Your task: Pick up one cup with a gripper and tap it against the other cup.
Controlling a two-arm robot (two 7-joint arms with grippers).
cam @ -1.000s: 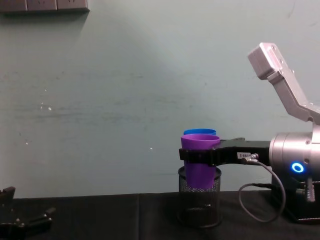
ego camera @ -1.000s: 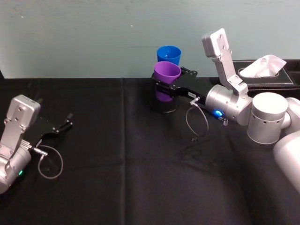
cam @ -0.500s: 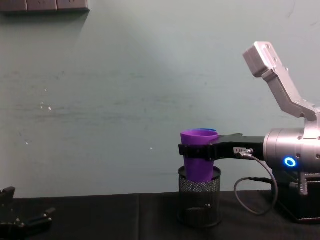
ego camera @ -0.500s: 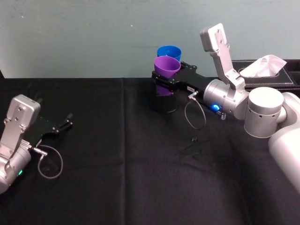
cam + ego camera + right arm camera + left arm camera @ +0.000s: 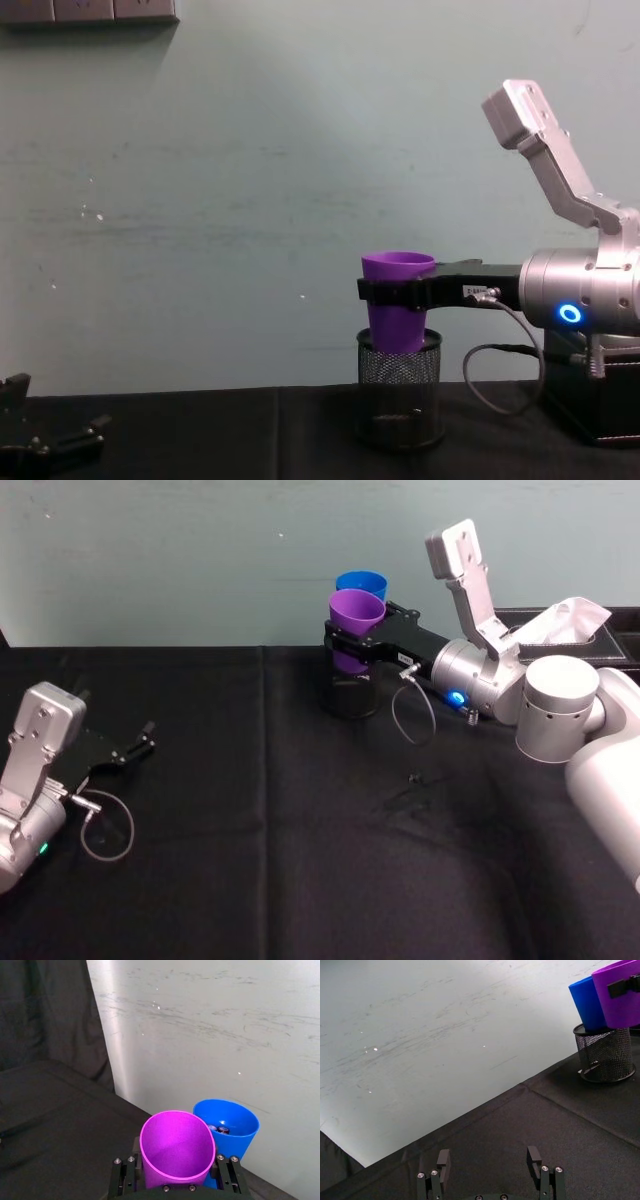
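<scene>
One purple cup (image 5: pixel 357 611) beside blue cup (image 5: pixel 361 581); holder (image 5: pixel 350 696) beneath

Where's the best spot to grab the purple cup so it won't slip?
High on its wall, just under the rim, from the side, as the right gripper does. The purple cup widens upward, so a grip there should wedge under the wider top. The left gripper sits idle.

Silver cylindrical right arm (image 5: pixel 556 716), glowing blue ring (image 5: pixel 457 697), grey cable (image 5: pixel 393 711), black end effector (image 5: pixel 357 632)
</scene>
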